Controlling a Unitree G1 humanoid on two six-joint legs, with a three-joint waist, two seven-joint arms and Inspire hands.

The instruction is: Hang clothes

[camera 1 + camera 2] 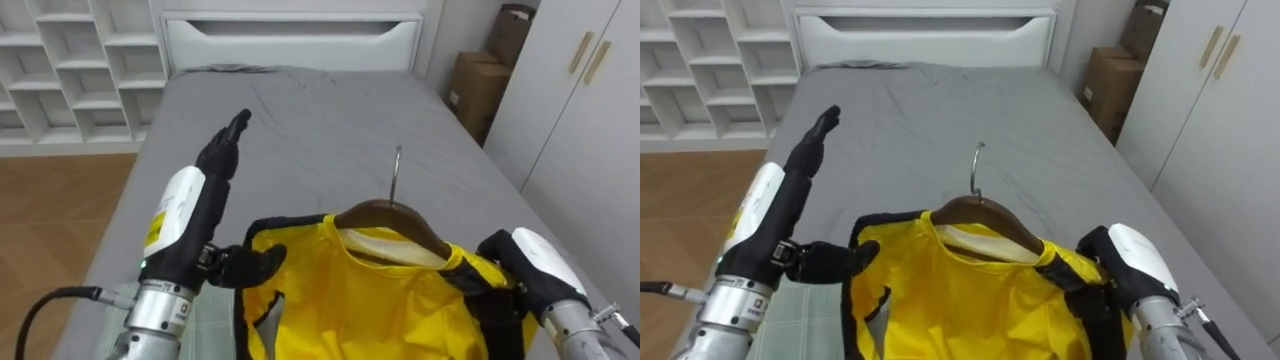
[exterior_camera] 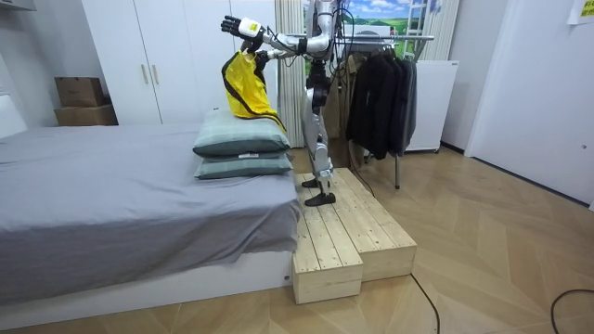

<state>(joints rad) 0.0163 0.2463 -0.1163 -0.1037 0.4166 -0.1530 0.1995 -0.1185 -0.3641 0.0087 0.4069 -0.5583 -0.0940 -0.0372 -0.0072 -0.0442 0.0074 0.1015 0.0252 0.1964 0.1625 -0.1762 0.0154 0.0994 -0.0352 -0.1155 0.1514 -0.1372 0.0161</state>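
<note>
The robot's left hand [image 1: 195, 200] is up over the grey bed [image 1: 300, 120]. Its fingers are straight and spread apart, so it grips nothing. Its thumb sticks out sideways and seems to touch the black edge of the yellow top [image 1: 360, 300].

The yellow top is already on the brown wooden hanger [image 1: 390, 215]. The hanger's metal hook [image 1: 397, 170] points up and is not hooked on anything. The top is held up in the air between the two arms, right in front of the robot. So I think the first part is done: the top is on its hanger.

The right hand [image 1: 530, 262] is at the other shoulder of the top. I cannot tell if it is clamped on the cloth or the hanger.

The hanging part is still left. The clothes rack [image 2: 390, 39] with dark clothes [image 2: 380, 97] stands behind the robot, and the robot faces the bed from the wooden step [image 2: 343, 232]. It may need to turn around and put the hook over the bar.

Some things are hard to see. The bottom of the top is cut off in the eye views. The right hand's fingers mix in with the black trim. What carries the hanger's weight is not clear.
</note>
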